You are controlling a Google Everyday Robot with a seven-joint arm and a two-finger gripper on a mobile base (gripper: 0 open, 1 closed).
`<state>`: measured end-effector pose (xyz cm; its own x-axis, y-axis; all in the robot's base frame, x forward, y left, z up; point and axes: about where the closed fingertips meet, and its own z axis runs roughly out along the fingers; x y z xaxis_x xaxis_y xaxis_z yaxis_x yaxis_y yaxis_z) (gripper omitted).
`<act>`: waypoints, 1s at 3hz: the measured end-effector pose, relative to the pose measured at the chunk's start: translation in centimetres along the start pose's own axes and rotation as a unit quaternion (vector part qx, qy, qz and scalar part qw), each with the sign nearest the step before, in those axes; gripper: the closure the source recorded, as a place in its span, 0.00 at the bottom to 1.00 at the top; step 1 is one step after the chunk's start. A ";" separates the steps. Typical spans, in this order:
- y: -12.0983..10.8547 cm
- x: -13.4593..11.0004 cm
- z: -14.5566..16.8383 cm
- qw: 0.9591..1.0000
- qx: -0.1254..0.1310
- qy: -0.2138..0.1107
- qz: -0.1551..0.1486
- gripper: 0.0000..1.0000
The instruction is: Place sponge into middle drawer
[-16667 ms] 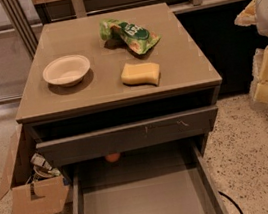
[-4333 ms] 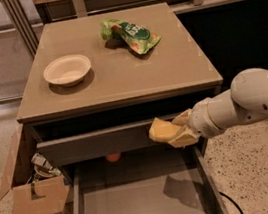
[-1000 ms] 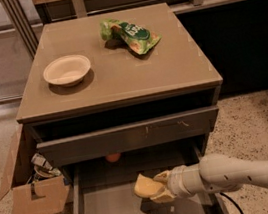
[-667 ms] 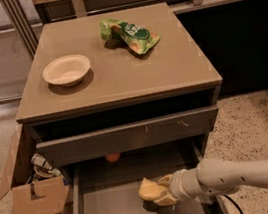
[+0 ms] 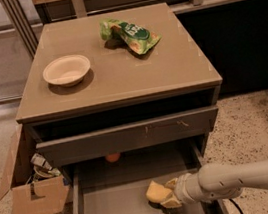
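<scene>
The pale yellow sponge (image 5: 156,191) is held just above the floor of the open grey middle drawer (image 5: 115,213), right of its middle. My gripper (image 5: 167,197) reaches in from the right on a white arm and is shut on the sponge. The gripper's fingers are partly hidden behind the sponge.
A white bowl (image 5: 66,70) and a green snack bag (image 5: 129,34) lie on the cabinet top. The scratched drawer front (image 5: 128,136) sits above the open drawer. A small orange object (image 5: 112,158) lies at the drawer's back. A cardboard box (image 5: 32,183) stands on the left floor.
The sponge was taken from the cabinet top and carried down into the open drawer. Over the last second it has shifted slightly right and lower inside the drawer.
</scene>
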<state>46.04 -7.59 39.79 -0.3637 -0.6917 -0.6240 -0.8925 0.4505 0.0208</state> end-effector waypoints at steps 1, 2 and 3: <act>-0.3 1.0 0.5 1.000 0.007 0.007 0.007 1.00; -0.3 1.1 0.5 1.000 0.008 0.007 0.008 0.86; -0.3 1.1 0.5 1.000 0.008 0.007 0.008 0.62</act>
<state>46.06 -8.16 38.69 -0.3823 -0.6923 -0.6121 -0.8823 0.4702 0.0192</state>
